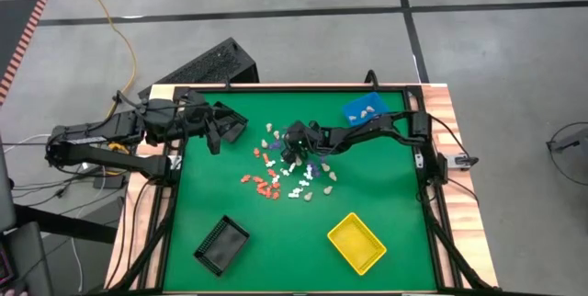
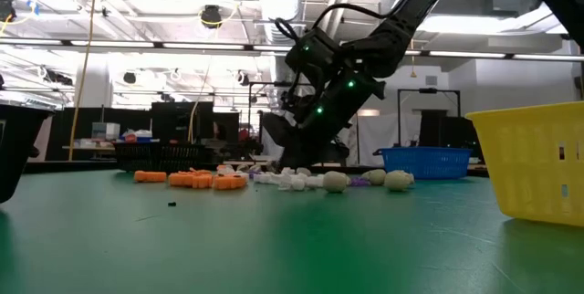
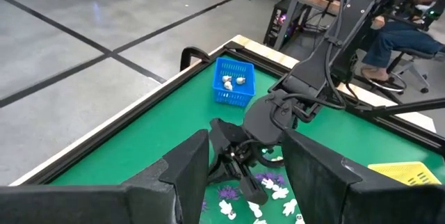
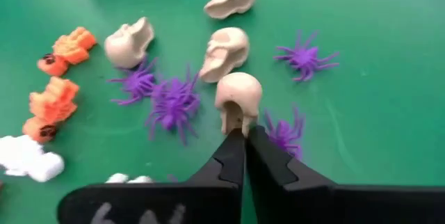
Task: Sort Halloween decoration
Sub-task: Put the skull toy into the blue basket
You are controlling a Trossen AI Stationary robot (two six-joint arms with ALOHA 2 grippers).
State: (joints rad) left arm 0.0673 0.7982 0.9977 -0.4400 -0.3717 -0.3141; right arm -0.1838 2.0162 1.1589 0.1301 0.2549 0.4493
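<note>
Green counter (image 1: pixel 367 195) carries four bins: blue bin (image 1: pixel 364 108) at the far right corner with a few pale pieces inside, yellow bin (image 1: pixel 356 242) near the front right, black bin (image 1: pixel 221 243) near the front left, another black bin at the far left. None of them stands between the arms and the pile.

Halloween decoration (image 1: pixel 285 172) lies scattered loose in the middle of the counter: orange pieces (image 4: pixel 57 78) to one side, white pieces (image 4: pixel 28 158) beside them, purple spiders (image 4: pixel 170 102) and beige skulls (image 4: pixel 226 50) mixed together. Several spiders lie touching or just beside the skulls, crowding the pick.

Right hand (image 4: pixel 243 137) is down at counter level over the pile. Its fingers are pinched together, the tips at the lower edge of one beige skull (image 4: pixel 238 97); a purple spider lies just beside that skull. Whether the skull is actually caught between the tips cannot be told.

Left hand (image 3: pixel 240 175) hangs above the counter's left side, away from the pile, fingers spread apart and holding nothing.
</note>
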